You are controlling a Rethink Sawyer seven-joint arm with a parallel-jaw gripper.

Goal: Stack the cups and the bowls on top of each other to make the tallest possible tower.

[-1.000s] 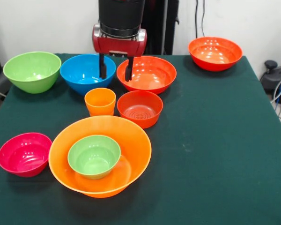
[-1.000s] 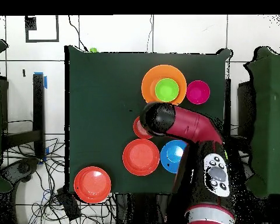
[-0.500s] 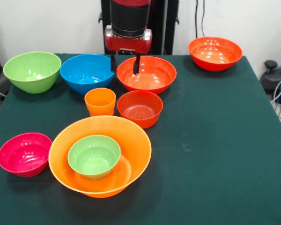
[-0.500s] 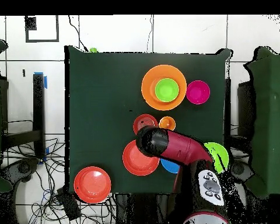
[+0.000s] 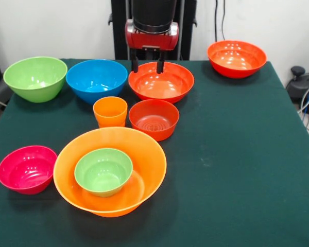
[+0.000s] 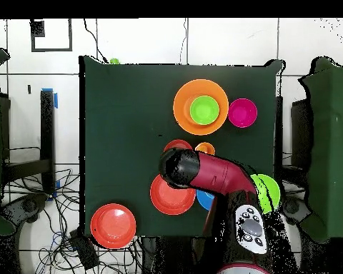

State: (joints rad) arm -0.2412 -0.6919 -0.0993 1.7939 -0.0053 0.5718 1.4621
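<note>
The largest orange bowl (image 5: pixel 144 154) (image 6: pixel 181 107) stands at the front with the small green bowl (image 5: pixel 103 171) (image 6: pixel 204 110) inside it. The orange cup (image 5: pixel 110 111) (image 6: pixel 205 148) stands upright behind it, beside the small red-orange bowl (image 5: pixel 153 119) (image 6: pixel 176 145). My gripper (image 5: pixel 147 67) is open and empty. It hangs over the near rim of a medium red-orange bowl (image 5: pixel 161 81) (image 6: pixel 171 196), a little behind the cup. In the overhead view the arm (image 6: pixel 203 171) hides the gripper. No green cup shows in the front view.
A pink bowl (image 5: pixel 27 169) (image 6: pixel 242 113) sits left of the orange bowl. A blue bowl (image 5: pixel 96 80) and a large green bowl (image 5: pixel 35 78) (image 6: pixel 267 191) stand at the back left. Another red-orange bowl (image 5: pixel 236 58) (image 6: pixel 113 225) is at the back right corner. A small green thing (image 6: pixel 114 61) lies at the table's edge.
My gripper has drawn back from above the orange cup towards the pedestal, shifting right in the front view, over the medium red-orange bowl. It stays open and empty. No bowl or cup moved.
</note>
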